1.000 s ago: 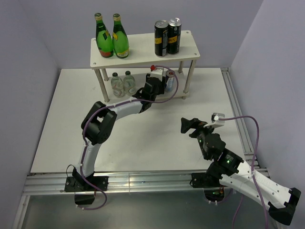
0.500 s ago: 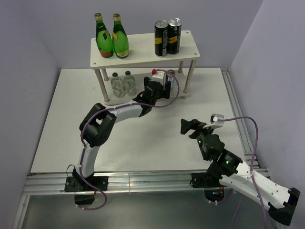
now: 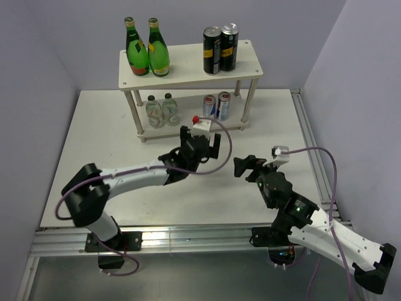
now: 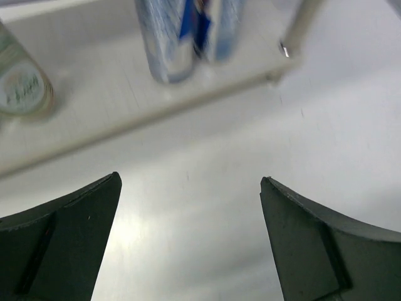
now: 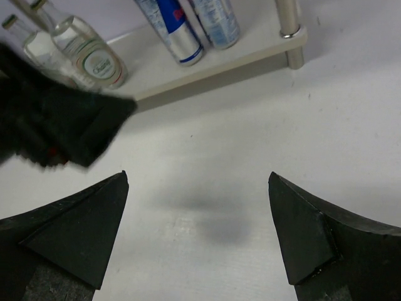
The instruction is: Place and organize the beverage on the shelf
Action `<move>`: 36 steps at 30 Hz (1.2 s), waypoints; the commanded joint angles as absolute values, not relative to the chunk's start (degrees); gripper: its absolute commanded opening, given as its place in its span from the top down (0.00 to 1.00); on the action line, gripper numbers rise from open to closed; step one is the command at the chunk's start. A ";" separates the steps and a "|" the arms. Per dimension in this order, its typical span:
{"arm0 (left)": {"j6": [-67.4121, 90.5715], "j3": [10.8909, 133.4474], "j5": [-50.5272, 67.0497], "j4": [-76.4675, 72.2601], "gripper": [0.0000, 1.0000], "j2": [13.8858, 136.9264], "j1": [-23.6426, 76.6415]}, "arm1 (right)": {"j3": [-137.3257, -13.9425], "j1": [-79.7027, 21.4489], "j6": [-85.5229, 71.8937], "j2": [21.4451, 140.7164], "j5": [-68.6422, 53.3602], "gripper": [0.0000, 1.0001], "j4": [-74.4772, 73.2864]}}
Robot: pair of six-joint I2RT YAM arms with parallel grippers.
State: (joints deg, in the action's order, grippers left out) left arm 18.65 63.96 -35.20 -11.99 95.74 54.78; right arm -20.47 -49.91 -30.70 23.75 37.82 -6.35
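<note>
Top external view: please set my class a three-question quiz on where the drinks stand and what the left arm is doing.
1. True or false: both silver cans stand on the lower board of the shelf.
2. What shares the top board with the black cans? A mugs; B green glass bottles; C nothing.
3. Fill in: the left tool is ____ and holds nothing.
Key: 1 true; 2 B; 3 open.
</note>
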 commanded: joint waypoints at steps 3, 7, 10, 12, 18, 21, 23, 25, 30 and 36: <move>22.93 59.49 -45.07 5.86 0.01 81.67 65.82 | -38.47 -50.54 -28.58 33.21 35.59 0.01 -17.21; 24.70 64.67 -48.42 20.27 0.01 68.86 68.73 | -49.29 -50.54 -25.68 37.08 33.62 0.03 -22.41; 21.02 67.76 -48.87 24.61 0.01 60.77 68.64 | -58.34 -50.62 -22.25 37.53 30.16 0.04 -26.62; 19.26 69.25 -49.22 25.49 0.01 57.06 68.55 | -63.88 -50.54 -20.57 37.18 30.84 0.01 -30.03; 16.08 66.19 -51.50 22.86 0.00 44.66 68.55 | -66.63 -50.54 -17.58 30.33 36.99 0.00 -33.31; 17.22 64.17 -50.54 22.32 0.01 40.18 68.55 | -65.83 -50.62 -17.40 26.81 36.92 0.00 -34.27; 17.58 63.64 -50.80 22.76 0.01 38.32 68.64 | -66.00 -50.54 -17.58 25.49 36.48 0.00 -34.89; 18.02 63.46 -52.02 23.55 0.01 37.71 68.73 | -66.27 -50.54 -17.84 24.88 35.60 0.00 -35.77; 18.54 64.07 -52.65 24.61 0.01 37.62 69.08 | -67.06 -50.54 -17.49 24.52 35.16 0.00 -36.82; 18.72 63.63 -54.23 24.87 0.01 37.00 69.61 | -67.15 -50.62 -17.49 25.66 36.12 0.00 -36.83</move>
